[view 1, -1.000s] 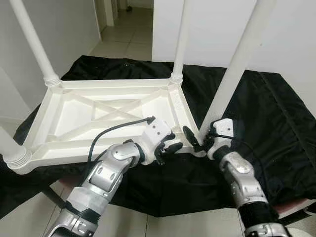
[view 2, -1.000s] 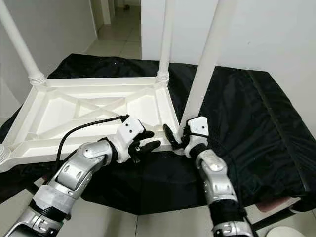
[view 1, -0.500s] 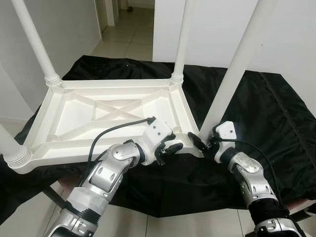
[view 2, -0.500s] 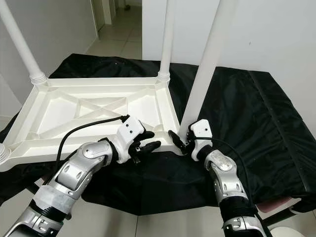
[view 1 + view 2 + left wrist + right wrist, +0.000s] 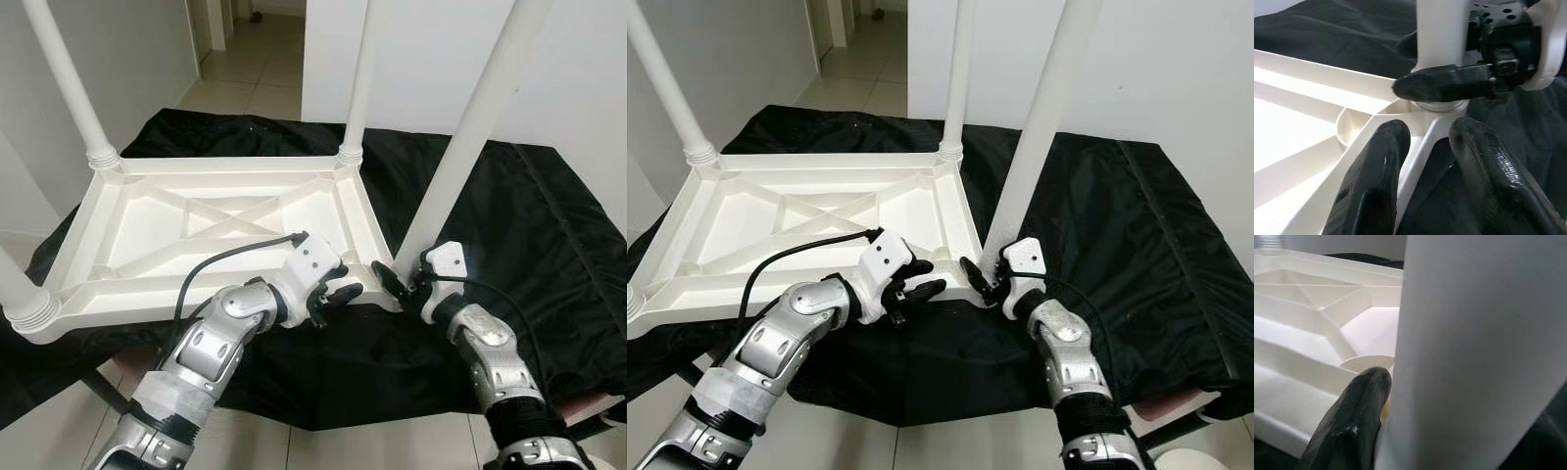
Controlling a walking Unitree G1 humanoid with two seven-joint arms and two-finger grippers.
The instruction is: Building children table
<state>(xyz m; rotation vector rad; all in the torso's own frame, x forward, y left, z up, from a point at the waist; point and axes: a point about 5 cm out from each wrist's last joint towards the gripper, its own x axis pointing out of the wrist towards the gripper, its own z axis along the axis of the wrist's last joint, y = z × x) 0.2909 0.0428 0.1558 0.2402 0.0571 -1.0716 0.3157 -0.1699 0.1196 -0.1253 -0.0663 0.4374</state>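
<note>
Your landmark is the white tabletop, lying upside down on a black cloth with its ribbed underside facing up. Legs rise from its corners: a far-left leg, a far-right leg, a near-left leg, and the near-right leg, which stands in the corner socket nearest your right arm.

Your left gripper sits at the tabletop's near edge, just beside that near-right corner. Its two fingers are parted, one on each side of the edge rib, closing on nothing.

Your right gripper is at the base of the near-right leg. One finger lies against the leg just above the socket, with the other on the opposite side, so the leg is clasped between them.

Beyond the tabletop's far edge you see a tiled floor and white walls.
</note>
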